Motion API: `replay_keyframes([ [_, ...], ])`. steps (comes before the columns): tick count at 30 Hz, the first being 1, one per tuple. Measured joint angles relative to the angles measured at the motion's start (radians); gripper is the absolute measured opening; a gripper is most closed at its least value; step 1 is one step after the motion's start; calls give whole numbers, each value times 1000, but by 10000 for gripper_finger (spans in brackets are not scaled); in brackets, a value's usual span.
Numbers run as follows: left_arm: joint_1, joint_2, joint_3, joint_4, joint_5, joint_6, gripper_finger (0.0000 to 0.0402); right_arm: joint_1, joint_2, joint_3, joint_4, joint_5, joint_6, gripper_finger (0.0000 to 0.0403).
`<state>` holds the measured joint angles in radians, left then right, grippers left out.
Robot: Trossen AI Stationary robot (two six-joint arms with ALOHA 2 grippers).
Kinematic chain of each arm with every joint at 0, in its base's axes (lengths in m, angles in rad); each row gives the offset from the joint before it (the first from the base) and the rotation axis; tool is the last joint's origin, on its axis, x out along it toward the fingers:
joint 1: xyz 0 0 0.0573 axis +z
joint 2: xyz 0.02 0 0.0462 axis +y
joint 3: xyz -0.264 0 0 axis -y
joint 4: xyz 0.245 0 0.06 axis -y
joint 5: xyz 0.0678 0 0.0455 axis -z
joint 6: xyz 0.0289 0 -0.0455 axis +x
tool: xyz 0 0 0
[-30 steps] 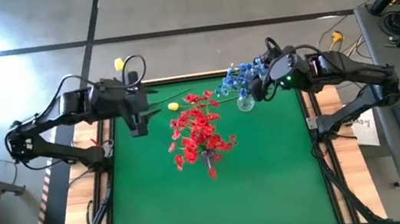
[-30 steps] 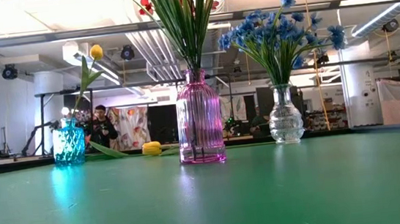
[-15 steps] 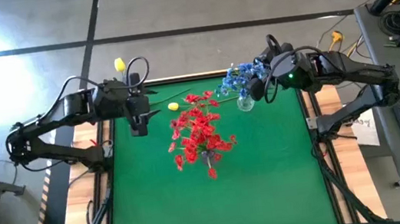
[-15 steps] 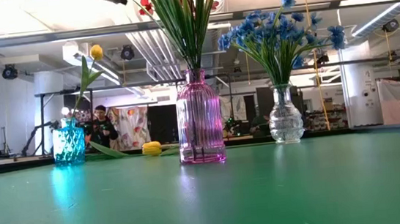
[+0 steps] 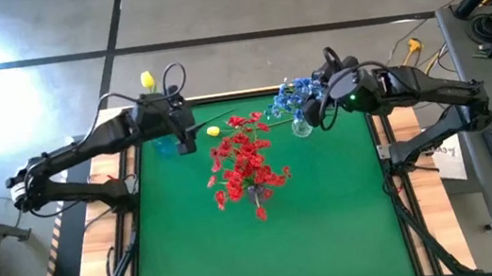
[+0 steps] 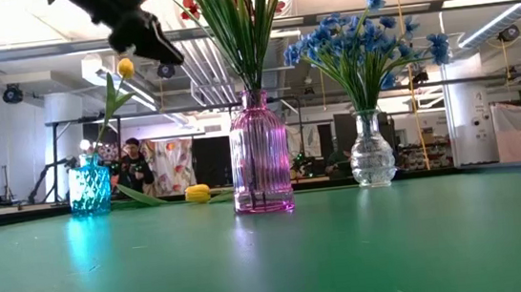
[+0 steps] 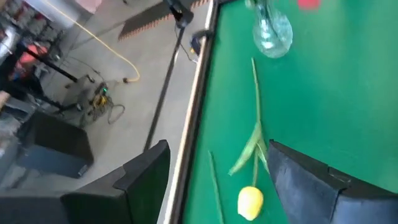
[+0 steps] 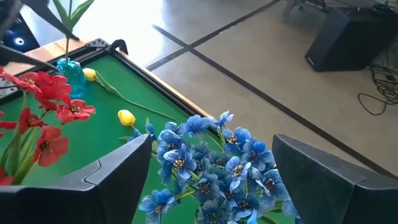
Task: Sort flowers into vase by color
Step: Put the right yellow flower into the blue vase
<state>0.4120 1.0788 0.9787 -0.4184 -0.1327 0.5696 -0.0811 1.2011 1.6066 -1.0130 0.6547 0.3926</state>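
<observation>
Flowers are mostly sorted: your red flowers (image 5: 247, 162) stand in the pink vase (image 6: 260, 156) at mid-surface, and the blue flowers (image 5: 291, 100) fill the clear vase (image 6: 372, 151) directly in front of your right pincer (image 8: 208, 174). That pincer sits just beside the blue blossoms, with its fingers spread wide and holding nothing.

Your left pincer (image 7: 214, 180) hangs above the far left part of the green surface (image 5: 269, 240), just beside the blue vase (image 5: 165, 147), which holds one yellow flower (image 6: 124, 67). Its fingers are also parted and empty. Directly beneath and ahead of it a loose yellow flower (image 7: 250, 202) lies flat on the surface, its thin stem running away from the pincer toward the clear vase. In the high view that bud (image 5: 213, 131) rests between the left pincer and the red cluster, touching neither.

Beyond the surface, a person (image 6: 132, 164) stands well apart in the room behind.
</observation>
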Motion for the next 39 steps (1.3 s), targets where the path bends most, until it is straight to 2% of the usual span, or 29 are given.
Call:
replay_keyframes([
  [9,1,53,-218,281,3,-68,249,0,0,-9,0,0,0,324],
  [15,1,126,-299,422,5,-90,249,0,0,-11,1,0,1,322],
  [24,1,298,-299,559,20,-90,249,0,0,-25,2,0,19,322],
  [39,42,512,-285,671,21,-84,249,0,1,-67,1,0,45,322],
])
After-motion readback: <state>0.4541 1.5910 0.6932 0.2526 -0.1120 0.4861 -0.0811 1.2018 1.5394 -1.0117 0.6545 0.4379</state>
